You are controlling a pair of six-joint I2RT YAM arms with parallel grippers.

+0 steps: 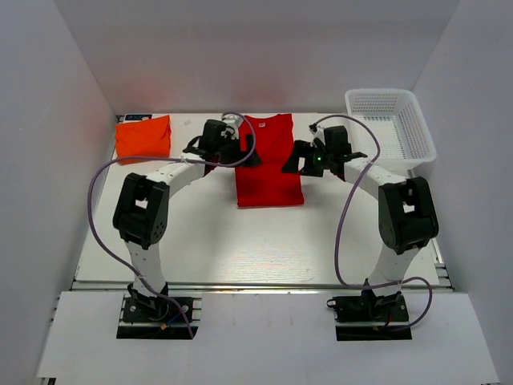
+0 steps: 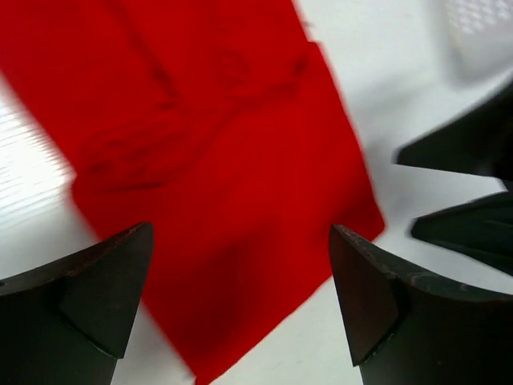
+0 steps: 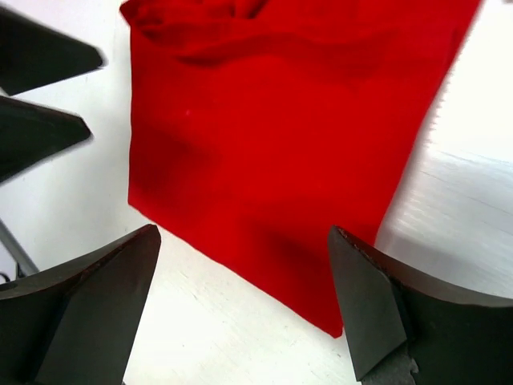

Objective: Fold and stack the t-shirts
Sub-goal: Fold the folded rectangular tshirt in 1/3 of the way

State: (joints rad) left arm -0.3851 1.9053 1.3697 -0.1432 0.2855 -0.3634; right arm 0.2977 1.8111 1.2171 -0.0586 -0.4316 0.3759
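Left end effector [image 2: 240, 241]: fully open, empty.
Right end effector [image 3: 244, 241]: fully open, empty.
Red t-shirt [image 1: 268, 160]: both near corners to be pinched evenly, all layers caught.

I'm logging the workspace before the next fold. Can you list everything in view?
red t-shirt: one, bright red, folded narrow, far centre of the table
orange t-shirt: one, orange, folded, far left corner
basket: one, white mesh, far right corner
table: one, white
left arm: one, white and black, base at near edge
right arm: one, white and black, base at near edge
left tool: one, black, open, over the red shirt's left edge
right tool: one, black, open, over its right edge
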